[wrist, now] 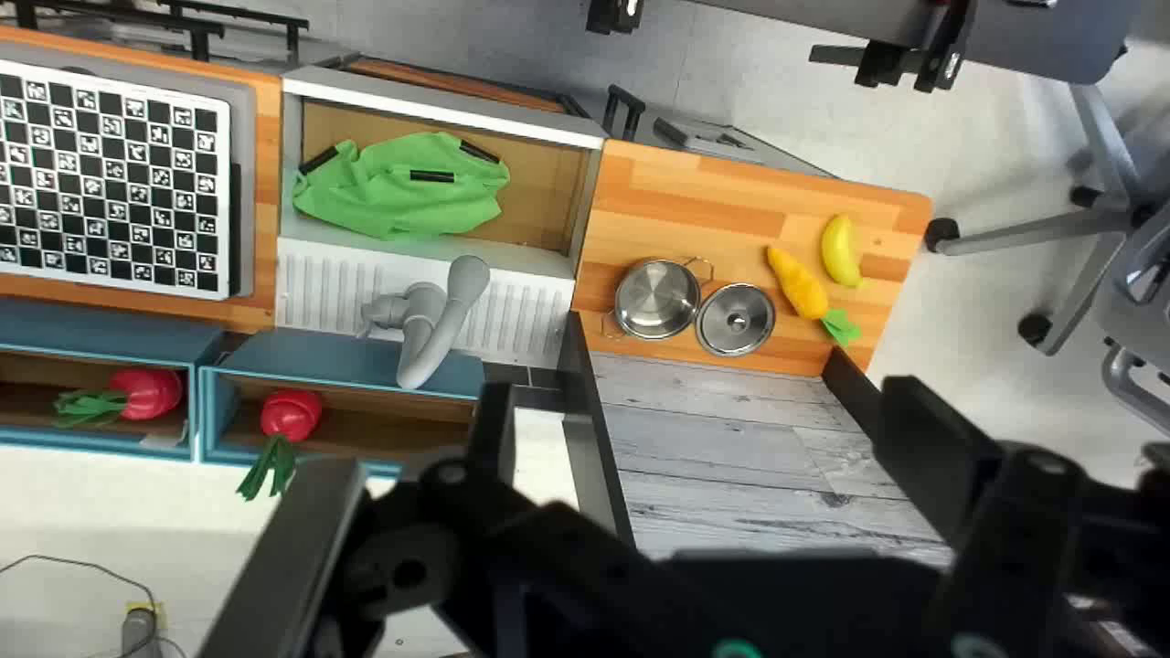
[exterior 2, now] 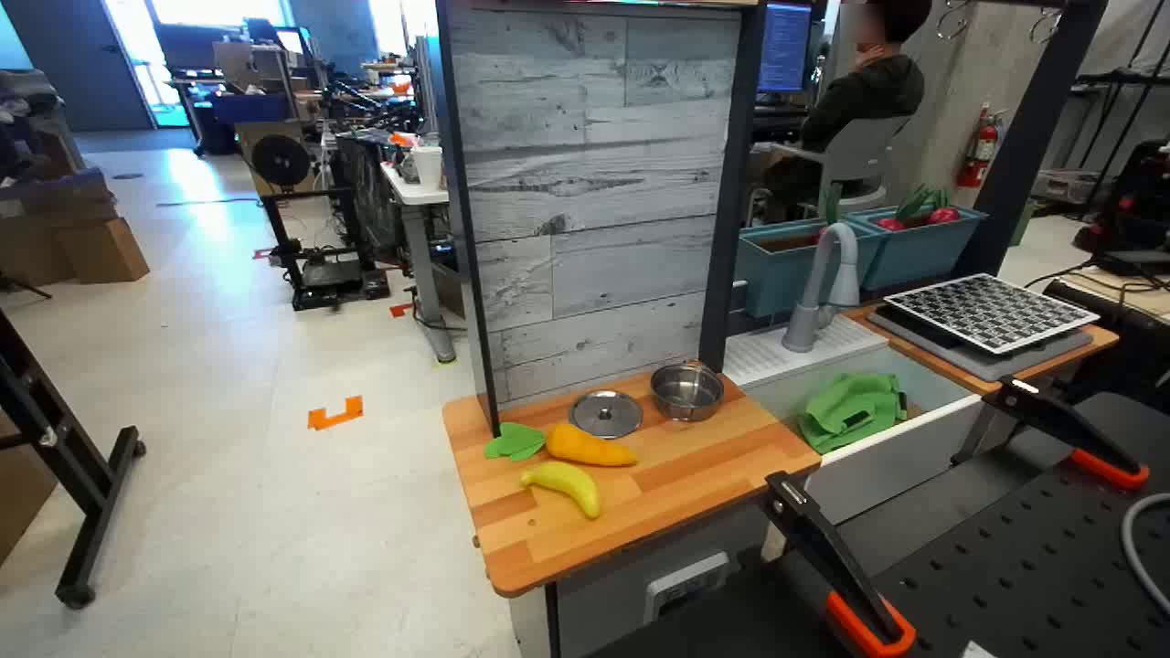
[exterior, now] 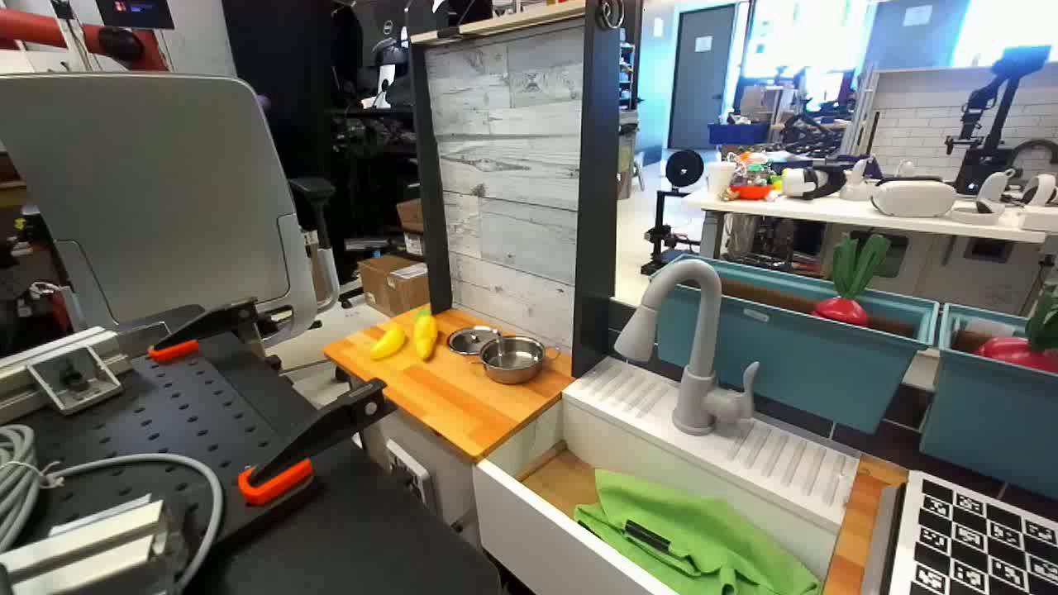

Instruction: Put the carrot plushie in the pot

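The orange carrot plushie (exterior: 425, 339) with a green leafy top lies on the wooden counter; it also shows in an exterior view (exterior 2: 588, 447) and in the wrist view (wrist: 798, 282). The silver steel pot (exterior: 514, 370) stands upright on the same counter beside the sink, and nothing shows inside it in the wrist view (wrist: 656, 300). It appears too in an exterior view (exterior 2: 687, 407). My gripper (wrist: 702, 397) shows only in the wrist view. Its fingers are wide apart with nothing between them. It is high above the counter, well away from the carrot plushie and pot.
A yellow banana toy (exterior 2: 565, 485) lies beside the carrot. A steel lid (exterior 2: 605, 414) lies between carrot and pot. A wood-pattern back panel (exterior 2: 594, 201) with dark posts rises behind the counter. A grey faucet (exterior: 698, 355) and a sink with green cloth (exterior: 702, 529) adjoin.
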### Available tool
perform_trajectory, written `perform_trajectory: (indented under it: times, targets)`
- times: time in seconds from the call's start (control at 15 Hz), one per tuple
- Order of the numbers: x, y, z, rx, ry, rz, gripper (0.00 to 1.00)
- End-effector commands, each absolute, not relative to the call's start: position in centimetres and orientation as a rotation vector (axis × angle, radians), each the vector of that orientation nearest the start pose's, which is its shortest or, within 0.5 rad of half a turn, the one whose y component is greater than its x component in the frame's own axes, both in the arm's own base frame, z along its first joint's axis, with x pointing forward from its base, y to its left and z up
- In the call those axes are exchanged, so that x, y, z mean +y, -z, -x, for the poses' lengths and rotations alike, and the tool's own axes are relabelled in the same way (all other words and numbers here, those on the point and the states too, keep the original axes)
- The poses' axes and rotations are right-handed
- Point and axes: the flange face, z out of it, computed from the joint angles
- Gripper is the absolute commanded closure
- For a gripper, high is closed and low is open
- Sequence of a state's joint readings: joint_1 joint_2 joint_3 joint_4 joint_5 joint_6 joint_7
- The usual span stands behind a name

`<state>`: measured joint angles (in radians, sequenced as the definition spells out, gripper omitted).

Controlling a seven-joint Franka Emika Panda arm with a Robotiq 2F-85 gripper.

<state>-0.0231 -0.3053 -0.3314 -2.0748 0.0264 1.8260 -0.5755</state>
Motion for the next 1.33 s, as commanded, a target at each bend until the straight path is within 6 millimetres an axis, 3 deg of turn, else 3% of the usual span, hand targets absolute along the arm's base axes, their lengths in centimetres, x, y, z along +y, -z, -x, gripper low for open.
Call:
perform_trajectory:
  times: [0.0,0.67,0.87,1.27]
  targets:
    - [-17.7,-55.5,-44.0,-0.345,0.139,3.026,0.00]
    - [-17.3,-55.3,-44.3,-0.339,0.139,3.039,0.00]
    - [-15.3,-54.7,-44.9,-0.373,0.148,3.057,0.00]
    - [-9.3,-51.3,-47.2,-0.532,0.148,3.084,0.00]
